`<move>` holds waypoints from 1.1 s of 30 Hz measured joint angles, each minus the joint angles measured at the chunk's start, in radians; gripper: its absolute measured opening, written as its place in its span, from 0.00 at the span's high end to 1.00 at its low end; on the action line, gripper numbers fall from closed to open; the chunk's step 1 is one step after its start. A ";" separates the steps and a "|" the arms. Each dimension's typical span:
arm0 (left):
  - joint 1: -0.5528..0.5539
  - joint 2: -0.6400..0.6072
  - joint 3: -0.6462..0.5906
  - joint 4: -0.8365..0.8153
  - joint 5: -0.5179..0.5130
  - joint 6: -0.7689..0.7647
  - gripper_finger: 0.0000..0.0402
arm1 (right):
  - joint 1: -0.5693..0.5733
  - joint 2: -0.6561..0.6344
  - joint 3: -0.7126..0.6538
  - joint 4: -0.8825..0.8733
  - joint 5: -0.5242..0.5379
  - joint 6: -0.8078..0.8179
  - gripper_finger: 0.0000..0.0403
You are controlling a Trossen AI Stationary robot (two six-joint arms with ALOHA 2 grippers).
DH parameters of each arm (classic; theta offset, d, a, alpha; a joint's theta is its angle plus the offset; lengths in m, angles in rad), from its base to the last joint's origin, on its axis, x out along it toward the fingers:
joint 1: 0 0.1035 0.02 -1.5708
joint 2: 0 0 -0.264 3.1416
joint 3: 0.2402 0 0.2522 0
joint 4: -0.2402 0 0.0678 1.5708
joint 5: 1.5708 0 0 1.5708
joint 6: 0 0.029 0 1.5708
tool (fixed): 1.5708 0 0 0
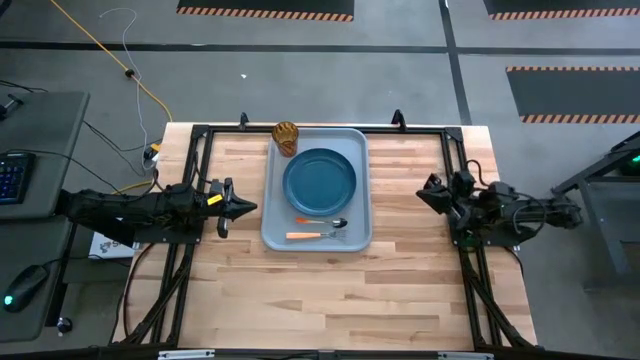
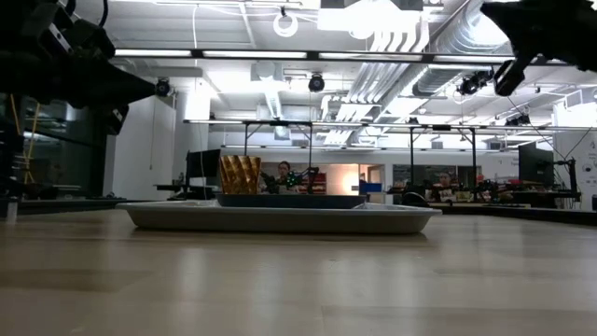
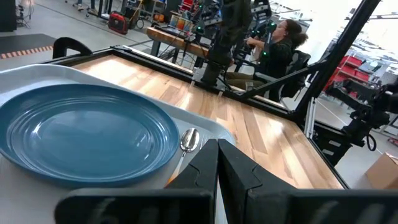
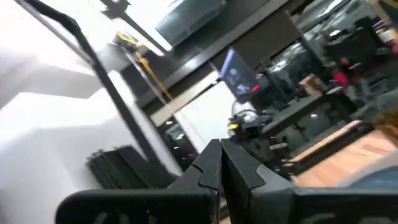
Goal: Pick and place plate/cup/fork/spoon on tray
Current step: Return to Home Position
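- Left hand (image 1: 248, 208) pressed together, empty, just beside left rim of tray (image 1: 270, 226).
- Right hand (image 1: 424, 194) pressed together, empty, over right side of desk (image 1: 400, 285).
- On tray: plate (image 1: 320, 180), cup (image 1: 286, 138), spoon (image 1: 318, 221), fork (image 1: 314, 235).

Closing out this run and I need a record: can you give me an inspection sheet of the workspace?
Surface: wooden table, carrying only the tray.
Job's things: plate centred in tray; in the high view, cup in its top-left corner; spoon and fork side by side below the plate.
Clutter: nothing seen.
Grippers: left gripper shut, empty, beside the tray's left edge; right gripper shut, empty, right of the tray.
Cables: yellow cable on the floor.
Surroundings: keyboard on a side desk; person seated beyond the table.
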 joint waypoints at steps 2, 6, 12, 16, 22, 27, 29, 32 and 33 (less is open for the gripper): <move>0.000 0.000 0.000 0.000 0.000 0.000 1.00 | 0.036 -0.004 0.000 -0.037 0.053 -0.025 1.00; 0.000 0.000 0.000 0.000 0.000 0.000 1.00 | 0.097 -0.003 0.000 -0.067 0.087 -0.077 1.00; 0.000 0.000 0.000 0.000 0.000 0.000 1.00 | 0.125 -0.003 0.002 -0.165 0.105 -0.203 1.00; 0.000 0.000 0.000 0.000 0.000 0.000 1.00 | 0.124 -0.003 0.002 -0.273 0.044 -0.223 1.00; 0.000 0.000 0.000 0.000 0.000 0.000 1.00 | 0.124 -0.003 0.002 -0.449 -0.034 -0.214 1.00; 0.000 0.000 0.000 0.000 0.000 0.000 1.00 | 0.124 -0.009 0.002 -0.449 -0.067 -0.238 1.00; 0.000 0.000 0.000 0.000 0.000 0.000 1.00 | 0.124 -0.011 0.002 -0.449 -0.070 -0.241 1.00; 0.000 0.000 0.000 0.001 0.000 0.000 1.00 | 0.124 -0.005 0.002 -0.450 -0.069 -0.241 1.00; 0.000 0.000 0.000 0.000 0.000 0.000 1.00 | 0.124 0.000 0.002 -0.450 -0.069 -0.244 1.00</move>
